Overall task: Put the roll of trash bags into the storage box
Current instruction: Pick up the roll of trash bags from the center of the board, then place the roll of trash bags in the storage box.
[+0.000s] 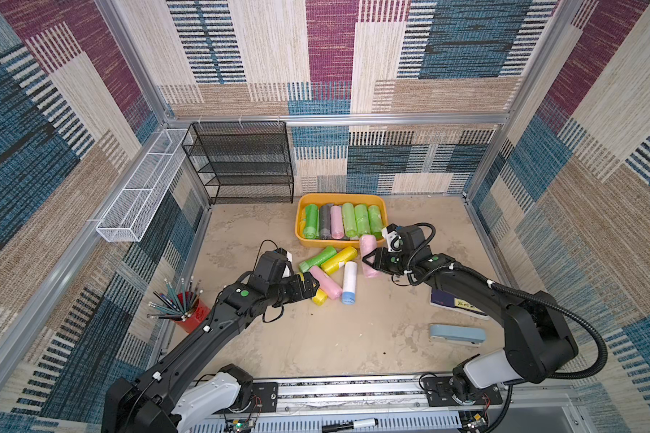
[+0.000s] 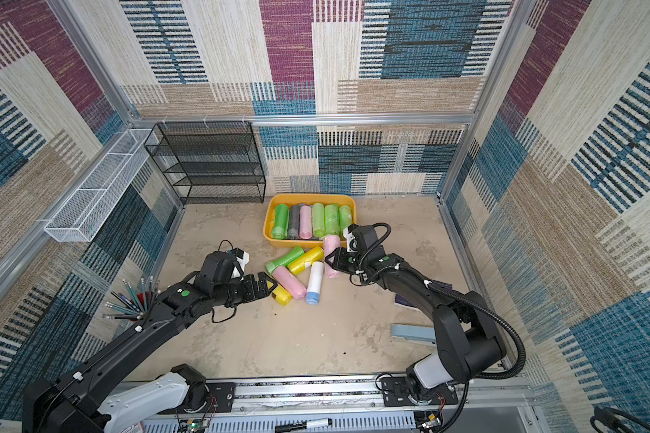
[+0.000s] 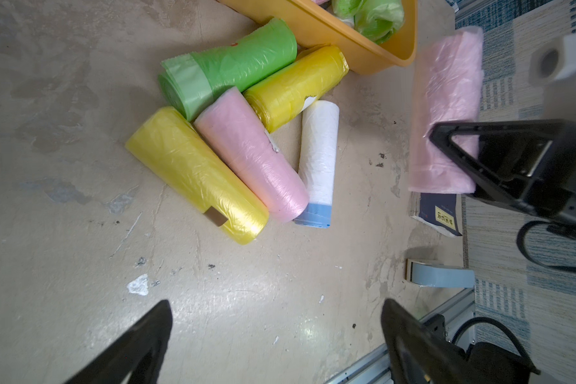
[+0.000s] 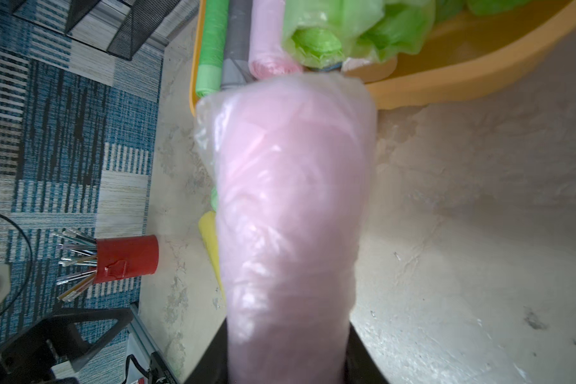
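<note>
The storage box [image 1: 340, 197] is an orange-yellow tub at the back of the table, with several green, grey and pink rolls lying side by side in it. My right gripper [image 1: 368, 262] is shut on a pink roll of trash bags [image 1: 368, 243] just in front of the box's near right corner. In the right wrist view the pink roll [image 4: 290, 199] fills the space between the jaws and points at the box [image 4: 463, 83]. My left gripper [image 1: 316, 286] stands open beside a loose pile of rolls, holding nothing; the left wrist view shows bare table between its fingers [image 3: 157, 332].
Loose on the table lie a green roll [image 1: 318, 258], two yellow rolls [image 1: 339, 259], a pink roll [image 1: 325, 281] and a white roll with a blue end [image 1: 349, 286]. A black mesh rack [image 1: 241, 165], a white wire basket [image 1: 143, 187], a red pencil cup [image 1: 190, 311], a book [image 1: 455, 303] and a stapler [image 1: 456, 334] stand around.
</note>
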`<action>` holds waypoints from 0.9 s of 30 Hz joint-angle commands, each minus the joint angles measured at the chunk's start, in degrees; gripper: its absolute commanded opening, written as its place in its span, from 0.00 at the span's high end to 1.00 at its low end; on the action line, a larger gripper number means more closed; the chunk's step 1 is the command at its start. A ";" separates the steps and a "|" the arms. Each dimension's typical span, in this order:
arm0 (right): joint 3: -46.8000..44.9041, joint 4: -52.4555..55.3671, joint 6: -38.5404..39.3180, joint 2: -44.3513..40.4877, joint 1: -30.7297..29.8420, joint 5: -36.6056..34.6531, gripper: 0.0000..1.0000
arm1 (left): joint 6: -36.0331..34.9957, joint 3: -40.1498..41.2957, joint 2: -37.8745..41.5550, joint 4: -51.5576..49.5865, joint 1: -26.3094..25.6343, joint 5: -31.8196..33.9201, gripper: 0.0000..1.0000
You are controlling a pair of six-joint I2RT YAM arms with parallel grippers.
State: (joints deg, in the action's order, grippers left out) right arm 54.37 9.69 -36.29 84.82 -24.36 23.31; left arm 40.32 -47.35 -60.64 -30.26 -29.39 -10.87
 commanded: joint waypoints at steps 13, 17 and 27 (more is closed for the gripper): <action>16.32 1.71 5.16 8.50 6.19 -2.31 0.69 | -1.50 -1.18 1.14 -0.77 0.03 0.17 0.02; 20.96 2.93 6.80 12.58 7.30 -4.70 0.69 | -1.83 -1.43 1.45 -1.35 0.14 0.45 0.01; 35.28 9.23 11.83 24.71 8.28 -11.87 0.71 | -3.83 -3.14 1.72 -3.22 0.57 1.89 0.02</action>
State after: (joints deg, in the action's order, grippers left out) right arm 87.00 17.89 -26.85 107.70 -16.10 14.70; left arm 38.54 -49.47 -58.85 -32.03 -28.88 -10.35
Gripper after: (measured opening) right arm 0.377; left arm 0.983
